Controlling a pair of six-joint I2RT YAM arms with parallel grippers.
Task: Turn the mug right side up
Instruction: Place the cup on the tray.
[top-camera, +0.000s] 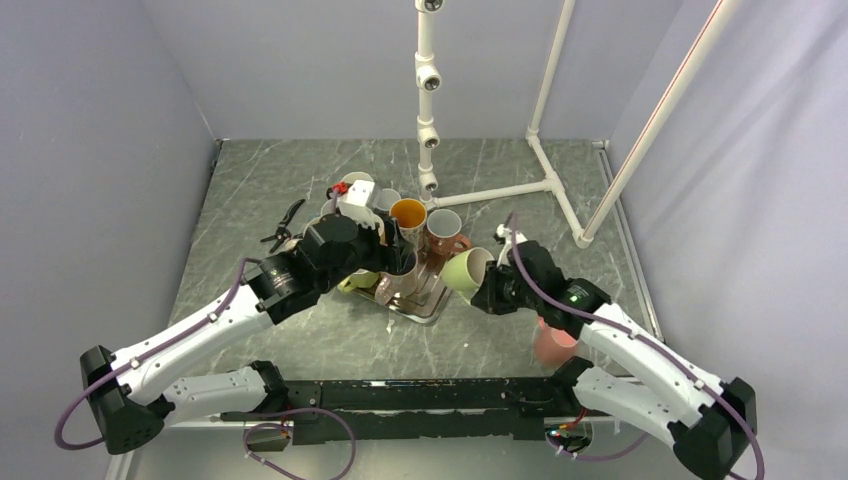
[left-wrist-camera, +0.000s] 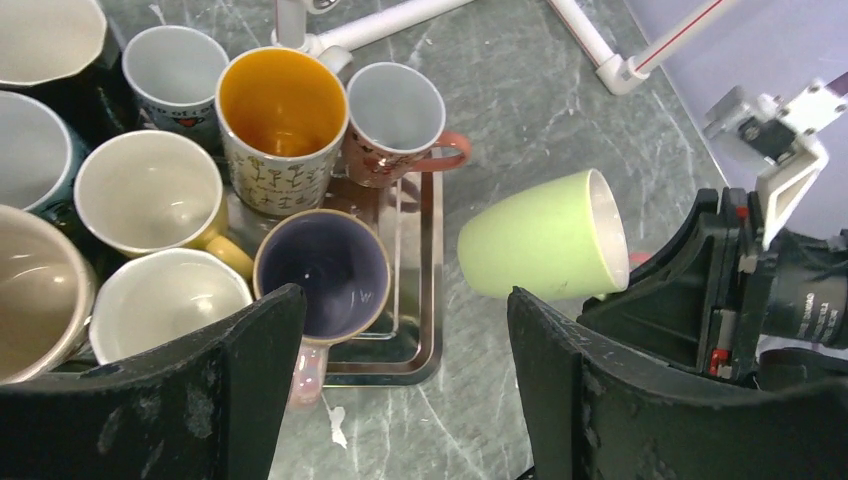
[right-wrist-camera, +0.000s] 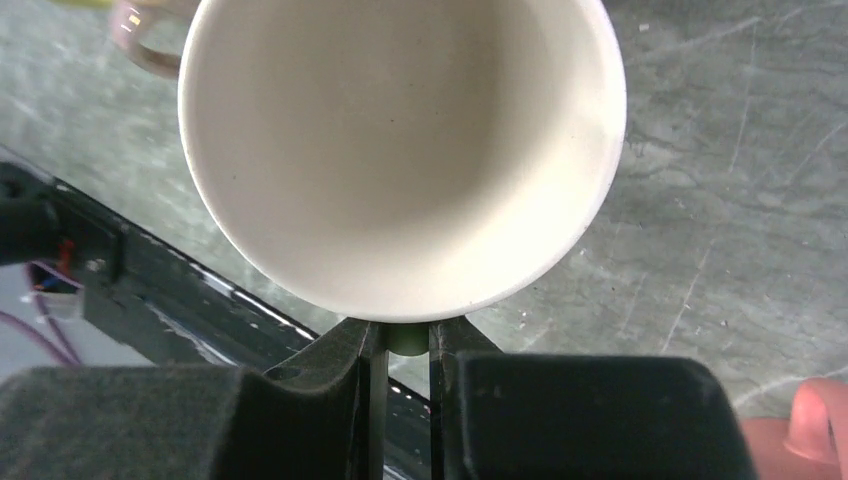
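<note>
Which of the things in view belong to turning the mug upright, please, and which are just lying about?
In the job: green mug, tipped on its side; right gripper, shut on its handle.
Lying about: tray of upright mugs; pink mug; small black object; white pipe frame.

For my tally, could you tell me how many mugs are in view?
11: nine upright mugs cluster on and beside the tray; the green mug is held sideways in the right pincer. A pink mug by the right arm is the eleventh.
</note>
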